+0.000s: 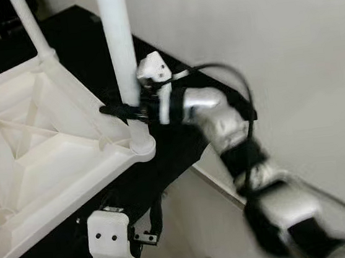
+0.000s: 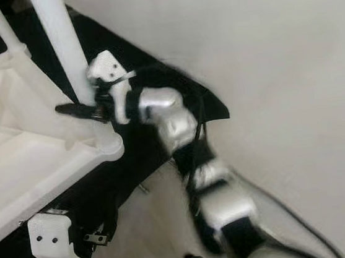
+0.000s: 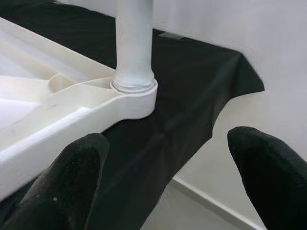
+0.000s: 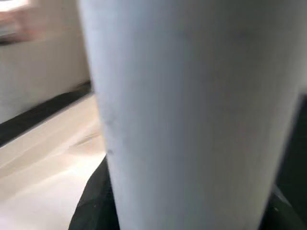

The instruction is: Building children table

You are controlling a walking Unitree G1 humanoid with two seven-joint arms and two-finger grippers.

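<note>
The right tool (image 1: 115, 110) is clenched around the white leg (image 1: 119, 41), which stands upright in the corner socket of the overturned white tabletop (image 1: 32, 151) on the black-covered table (image 3: 192, 96). The left tool (image 3: 172, 177) hangs spread wide below that corner, grasping nothing.

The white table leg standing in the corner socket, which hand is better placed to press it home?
The right hand: it is shut on the table leg just above the socket. The left hand sits open, low beside the tabletop.

White table leg (image 1: 117, 42) cut off above
</note>
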